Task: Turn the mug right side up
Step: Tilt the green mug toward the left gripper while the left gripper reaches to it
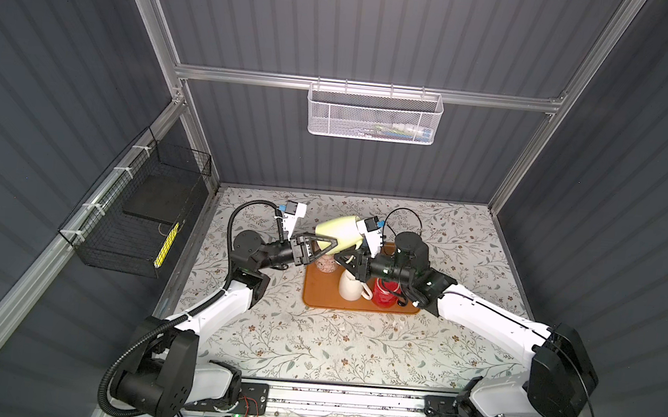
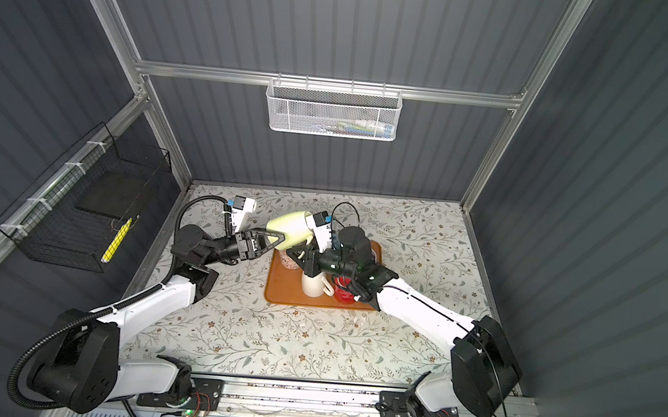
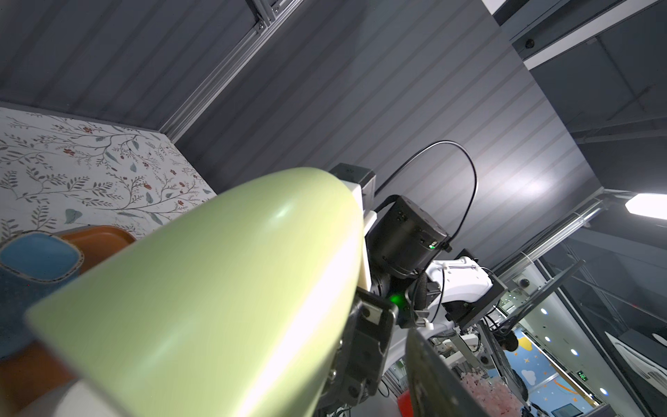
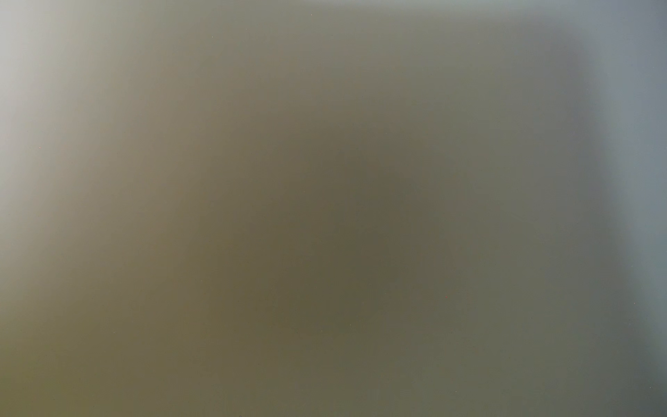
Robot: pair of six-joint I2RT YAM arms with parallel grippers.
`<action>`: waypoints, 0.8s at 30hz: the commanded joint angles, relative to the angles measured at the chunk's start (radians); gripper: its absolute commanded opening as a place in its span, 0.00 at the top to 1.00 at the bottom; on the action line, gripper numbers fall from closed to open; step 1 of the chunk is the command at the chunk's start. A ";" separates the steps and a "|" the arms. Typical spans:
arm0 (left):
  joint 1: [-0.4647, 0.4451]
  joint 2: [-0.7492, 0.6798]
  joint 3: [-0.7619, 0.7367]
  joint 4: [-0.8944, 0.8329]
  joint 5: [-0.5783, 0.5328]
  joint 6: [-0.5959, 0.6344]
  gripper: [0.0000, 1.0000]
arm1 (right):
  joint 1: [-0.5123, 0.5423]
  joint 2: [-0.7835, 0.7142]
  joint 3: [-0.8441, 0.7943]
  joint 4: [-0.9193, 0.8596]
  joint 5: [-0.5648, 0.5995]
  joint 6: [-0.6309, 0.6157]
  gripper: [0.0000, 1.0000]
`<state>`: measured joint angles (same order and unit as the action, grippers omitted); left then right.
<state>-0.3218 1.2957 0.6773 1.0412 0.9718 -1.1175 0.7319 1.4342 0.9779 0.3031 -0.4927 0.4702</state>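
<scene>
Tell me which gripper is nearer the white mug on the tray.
Right. The right gripper is directly over the white mug in both top views; the left gripper sits farther left, at the green mug.

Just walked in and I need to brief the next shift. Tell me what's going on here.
The right claw is shut on the green mug, holding it tilted on its side in the air above the tray. The left claw straddles the mug's body from the other side; whether it grips cannot be told. The mug is not yet upright. A white mug and a red mug sit on the tray below.
</scene>
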 commanded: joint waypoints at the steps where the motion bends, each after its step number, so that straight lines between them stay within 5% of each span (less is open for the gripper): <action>1: 0.000 -0.023 -0.009 0.034 -0.015 0.006 0.41 | -0.005 -0.012 0.012 0.125 -0.022 -0.001 1.00; 9: 0.000 -0.016 -0.013 0.041 -0.021 0.004 0.54 | -0.011 -0.012 0.005 0.154 -0.038 0.015 1.00; 24: 0.000 0.093 -0.011 0.341 -0.003 -0.181 0.94 | -0.011 0.018 0.014 0.172 -0.122 0.020 0.99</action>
<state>-0.3191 1.3617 0.6708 1.3048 0.9737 -1.2343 0.7109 1.4464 0.9760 0.4149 -0.6243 0.5503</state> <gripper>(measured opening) 0.179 0.155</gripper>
